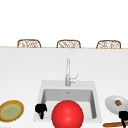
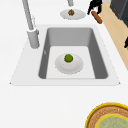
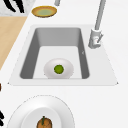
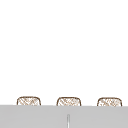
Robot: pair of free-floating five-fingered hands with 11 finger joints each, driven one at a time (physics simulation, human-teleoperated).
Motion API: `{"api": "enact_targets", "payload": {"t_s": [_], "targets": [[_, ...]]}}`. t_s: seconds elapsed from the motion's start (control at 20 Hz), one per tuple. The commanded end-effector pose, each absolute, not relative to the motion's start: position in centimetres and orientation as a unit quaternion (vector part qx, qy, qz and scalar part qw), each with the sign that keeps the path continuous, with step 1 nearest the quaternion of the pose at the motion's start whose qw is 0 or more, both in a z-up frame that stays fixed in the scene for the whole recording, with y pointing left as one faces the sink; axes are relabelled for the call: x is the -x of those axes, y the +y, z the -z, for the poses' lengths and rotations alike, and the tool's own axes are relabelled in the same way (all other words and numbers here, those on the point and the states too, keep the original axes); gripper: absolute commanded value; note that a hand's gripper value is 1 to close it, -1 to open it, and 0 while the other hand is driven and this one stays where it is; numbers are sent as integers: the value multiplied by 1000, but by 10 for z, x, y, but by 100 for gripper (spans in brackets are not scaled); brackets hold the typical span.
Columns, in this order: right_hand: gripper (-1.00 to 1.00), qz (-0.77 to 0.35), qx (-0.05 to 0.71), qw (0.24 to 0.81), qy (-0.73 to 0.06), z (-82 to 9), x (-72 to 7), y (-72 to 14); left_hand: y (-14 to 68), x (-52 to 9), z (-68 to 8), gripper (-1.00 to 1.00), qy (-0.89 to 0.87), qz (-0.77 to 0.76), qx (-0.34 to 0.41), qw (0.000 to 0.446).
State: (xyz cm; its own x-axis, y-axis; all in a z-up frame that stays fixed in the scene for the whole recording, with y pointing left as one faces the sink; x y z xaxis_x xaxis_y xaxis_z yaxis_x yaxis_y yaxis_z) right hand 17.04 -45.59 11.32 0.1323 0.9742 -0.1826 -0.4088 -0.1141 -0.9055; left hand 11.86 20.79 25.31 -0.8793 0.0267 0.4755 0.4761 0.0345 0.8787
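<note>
Empty, its fingers curled near a brown baguette-like loaf (image 1: 113,124), the right hand (image 1: 123,115) hovers at the bench's front edge beside a white plate (image 1: 111,105) bearing a small brown item (image 1: 118,102). A nudge could knock the loaf off the edge. The left hand (image 1: 40,109), fingers curled on nothing, hangs by the sink (image 1: 41,87).

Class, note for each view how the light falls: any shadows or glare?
Front view: even light, red ball faintly shaded, no glare. Left side view: sink walls darker than its floor; bowl casts no clear shadow. Upper view: wall white, shadowless.
</note>
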Motion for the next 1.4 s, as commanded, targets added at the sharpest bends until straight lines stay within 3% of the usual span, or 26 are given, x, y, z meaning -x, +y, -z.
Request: {"api": "enact_targets", "payload": {"t_s": [0.0, 1.35], "targets": [[-100, -584, 464, 592, -304, -106, -170, -463, 208, -119, -253, 0, -699, 671, 180, 167], [-100, -580, 471, 596, -293, -170, -212, -484, 208, -119, -253, 0, -699, 671, 180, 167]]}}
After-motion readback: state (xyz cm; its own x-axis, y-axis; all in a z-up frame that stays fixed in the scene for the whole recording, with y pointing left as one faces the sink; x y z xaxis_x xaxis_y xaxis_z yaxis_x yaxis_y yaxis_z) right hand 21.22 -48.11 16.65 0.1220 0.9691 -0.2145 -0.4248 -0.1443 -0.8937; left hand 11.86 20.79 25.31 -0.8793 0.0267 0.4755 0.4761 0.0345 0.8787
